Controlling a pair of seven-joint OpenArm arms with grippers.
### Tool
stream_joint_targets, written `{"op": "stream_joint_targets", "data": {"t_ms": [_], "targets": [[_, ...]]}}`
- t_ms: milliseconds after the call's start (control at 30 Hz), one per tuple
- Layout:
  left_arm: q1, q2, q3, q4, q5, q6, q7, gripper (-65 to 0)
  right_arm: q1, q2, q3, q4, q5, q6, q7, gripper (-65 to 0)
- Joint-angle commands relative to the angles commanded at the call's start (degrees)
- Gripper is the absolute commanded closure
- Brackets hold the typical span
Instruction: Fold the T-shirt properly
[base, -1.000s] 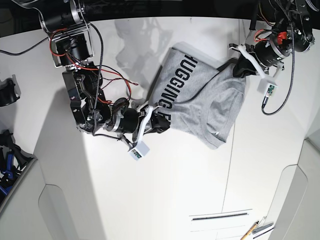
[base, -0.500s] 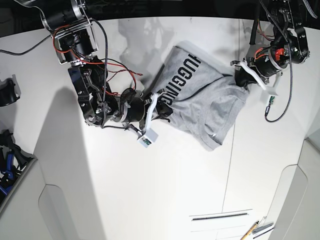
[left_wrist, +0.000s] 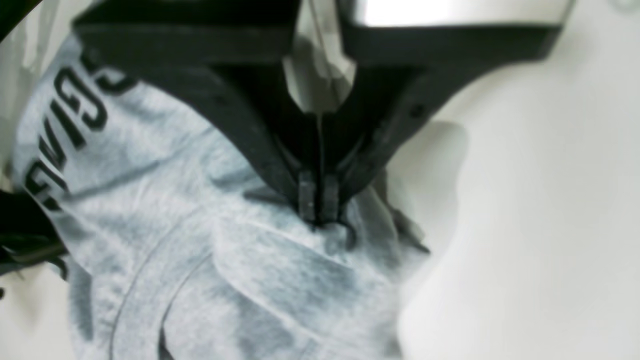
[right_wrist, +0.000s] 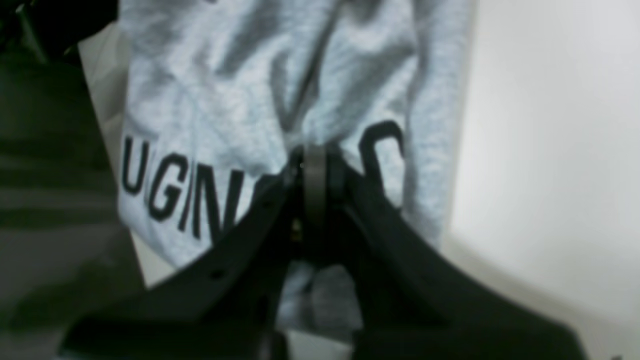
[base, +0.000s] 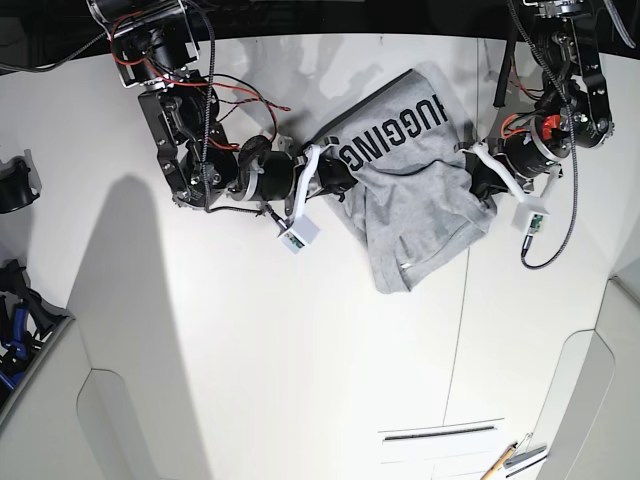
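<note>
See the grey T-shirt (base: 405, 215) on the white table (base: 260, 370), bunched and creased, between the 2 grippers. Find the black block lettering (base: 395, 135) on the upper part of the T-shirt in the base view, slanting across the cloth and legible as "HUGGING". Note a folded-over, plain portion of cloth below the lettering, reaching down toward the base view's lower edge in a rounded lobe.

See the left gripper (base: 488, 183) at the T-shirt's right edge in the base view, its 2 fingers drawn together around a small pinch of grey cloth. In the left wrist view, see cloth gathered into a little loop right at the fingertips (left_wrist: 328, 200), with creases running out from there.

Find the right gripper (base: 335, 182) at the T-shirt's left edge in the base view, narrow too, with grey cloth nipped between its 2 fingers. In the right wrist view, see folds rising on both sides of the fingertips and letters showing beside them; can't tell how many layers of cloth are caught.

Well below the T-shirt, toward the base view's lower right, see a slender orange-and-yellow tool (base: 497, 467) and a dark slot (base: 438, 434) in the table.
</note>
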Motion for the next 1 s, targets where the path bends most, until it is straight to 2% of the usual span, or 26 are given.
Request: {"op": "stream_joint_targets", "data": {"t_ms": [133, 233, 333, 467, 600, 700, 767, 900, 1000], "targets": [[-0.5, 0.0, 6.27, -0.44, 4.31, 2.95, -3.3, 0.0, -3.89, 0.17, 0.0, 5.44, 0.15, 0.0, -1.84, 0.0], [-3.23, -0.02, 9.68, -0.44, 6.97, 5.38, -3.39, 0.0, -6.91, 0.17, 0.0, 10.05, 0.39, 0.0, -2.12, 0.0], [-4.83, 0.02, 11.19, -0.63, 7.34, 5.49, -3.52, 0.0, -9.57, 0.2, 0.02, 14.23, 0.37, -0.02, -4.07, 0.0], [-6.64, 0.0, 11.78, -1.36, 8.02, 5.77, -3.61, 0.0, -11.02, 1.44, 0.7, 18.08, 0.37, -0.04, -4.13, 0.0], [-7.58, -0.11, 11.78, -0.87, 8.35, 6.75, -1.62, 0.0, -10.67, 3.21, 5.01, 19.41, 0.37, -0.02, -4.2, 0.0], [-7.23, -0.66, 10.73, 1.29, 8.22, 6.73, 0.15, 0.0, -10.67, 4.46, 9.84, 19.76, 0.96, -0.07, -6.12, 0.0], [-6.19, -1.49, 9.03, 4.09, 6.71, 6.03, 1.05, 0.0, -10.95, 6.03, 12.79, 20.2, 4.68, 0.0, -8.55, 0.0], [-0.98, -4.22, 4.26, 10.1, 0.59, 5.16, 2.84, 0.0, -11.91, 11.19, 16.48, 21.92, 11.43, 0.0, -12.04, 0.0], [5.53, -4.48, -0.39, 15.58, -1.29, 3.43, 4.28, 0.0, -13.64, 15.78, 17.09, 23.12, 13.9, 0.02, -12.33, 0.0]]}}
